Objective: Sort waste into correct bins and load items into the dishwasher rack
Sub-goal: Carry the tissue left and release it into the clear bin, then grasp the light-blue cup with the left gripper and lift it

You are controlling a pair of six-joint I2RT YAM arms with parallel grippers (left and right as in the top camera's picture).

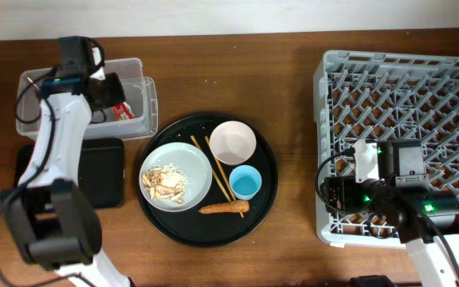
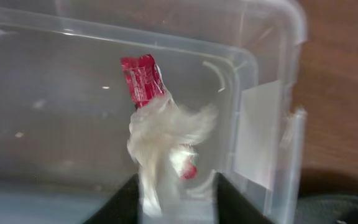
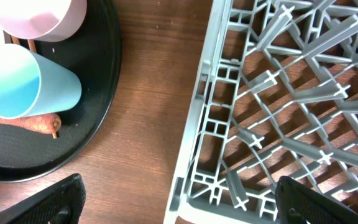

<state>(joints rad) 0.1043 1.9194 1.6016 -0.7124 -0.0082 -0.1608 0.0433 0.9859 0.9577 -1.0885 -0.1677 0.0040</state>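
My left gripper [image 1: 102, 88] hangs over the clear tub [image 1: 140, 127], jaws apart [image 2: 178, 205]. The crumpled white tissue [image 2: 166, 127] is loose between them, above the tub floor. The red wrapper [image 2: 142, 78] lies inside the tub. The plate [image 1: 191, 163] with food scraps [image 1: 166, 183], the chopsticks [image 1: 217, 171], the bowl [image 1: 233, 142], the blue cup [image 1: 245, 182] and the carrot [image 1: 223, 208] sit on the round black tray. My right gripper [image 1: 333, 194] is open and empty over the left front edge of the dishwasher rack [image 1: 405, 80], jaws [image 3: 179, 205] straddling the rim.
The shallow black rectangular tray [image 1: 102, 171] lies just in front of the tub. The round black tray [image 1: 265, 199] sits mid-table. The right wrist view shows the cup [image 3: 23, 81], carrot [image 3: 23, 121], bowl [image 3: 42, 15] and rack [image 3: 278, 93] with bare wood between them.
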